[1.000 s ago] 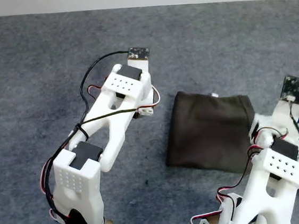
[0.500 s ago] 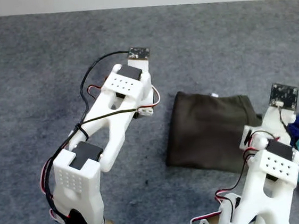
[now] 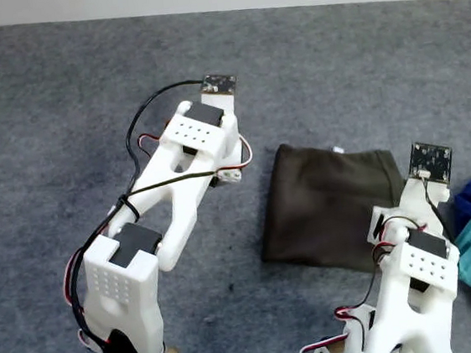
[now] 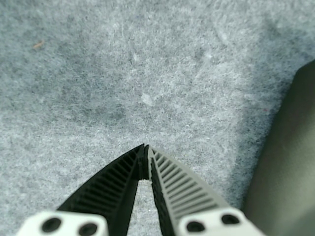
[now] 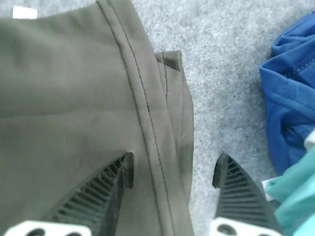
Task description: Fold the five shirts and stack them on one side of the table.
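- Right wrist view: my right pincer [image 5: 174, 164] stands wide open and holds nothing. It straddles the hemmed edge of the dark brown shirt [image 5: 74, 98], with one finger over the cloth and the other over the bare grey table cover [image 5: 221, 73].
- The dark brown shirt lies folded flat between my two arms. A blue shirt [image 5: 290, 88] and a teal shirt [image 5: 295, 196] are heaped together near my right arm.
- My left pincer [image 4: 146, 150] is closed on nothing, above bare cover, with the brown shirt's edge near it.
- Step in hand, as I judge it: take the hemmed edge for the next fold or for moving the shirt to the stack.
- Lower until one finger slides beneath every layer, including the small flap at the corner.
- Close squarely across the seam, not on one layer.
- Keep clear of the blue shirt.
- Lift low, so the fold does not fall open.
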`<state>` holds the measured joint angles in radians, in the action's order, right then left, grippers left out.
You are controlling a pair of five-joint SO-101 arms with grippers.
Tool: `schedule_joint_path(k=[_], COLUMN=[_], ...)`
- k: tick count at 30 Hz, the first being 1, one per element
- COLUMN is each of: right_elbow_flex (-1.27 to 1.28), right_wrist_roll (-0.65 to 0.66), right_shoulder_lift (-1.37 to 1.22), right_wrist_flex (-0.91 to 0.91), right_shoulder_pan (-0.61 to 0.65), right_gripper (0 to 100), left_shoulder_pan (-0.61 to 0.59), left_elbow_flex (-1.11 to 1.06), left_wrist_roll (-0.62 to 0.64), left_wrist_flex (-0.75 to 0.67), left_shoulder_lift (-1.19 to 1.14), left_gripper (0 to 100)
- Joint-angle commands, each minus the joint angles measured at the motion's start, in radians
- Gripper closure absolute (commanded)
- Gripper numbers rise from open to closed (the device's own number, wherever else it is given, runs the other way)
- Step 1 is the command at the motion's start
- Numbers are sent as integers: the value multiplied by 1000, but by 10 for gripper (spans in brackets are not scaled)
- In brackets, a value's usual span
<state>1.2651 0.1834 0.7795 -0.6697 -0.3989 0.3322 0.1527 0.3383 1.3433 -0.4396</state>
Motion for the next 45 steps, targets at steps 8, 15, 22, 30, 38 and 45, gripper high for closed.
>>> schedule_joint_path(k=[8, 15, 22, 30, 38, 45], right_elbow_flex=[-255, -332, -338, -343, -527, -776], right_wrist_roll=[-12, 35, 87, 75, 15, -5], right_shoulder_lift=[-447, -550, -575, -568, -568, -568], right_wrist_flex=[10, 8, -18, -13, -133, -282], right_shoulder_pan=[24, 53, 94, 81, 73, -28], right_gripper=[735, 804, 974, 990, 991, 991], left_shoulder_pan=[8, 8, 8, 4, -10, -12], left_elbow_flex=[5, 5, 5, 4, 2, 2], left_wrist_roll=[-8, -8, -8, -8, -8, -8], left_wrist_flex=[-11, -11, -11, -44, -89, -91], left_shoulder_lift=[58, 58, 58, 56, 12, 13], left_gripper=[990, 990, 990, 990, 990, 990])
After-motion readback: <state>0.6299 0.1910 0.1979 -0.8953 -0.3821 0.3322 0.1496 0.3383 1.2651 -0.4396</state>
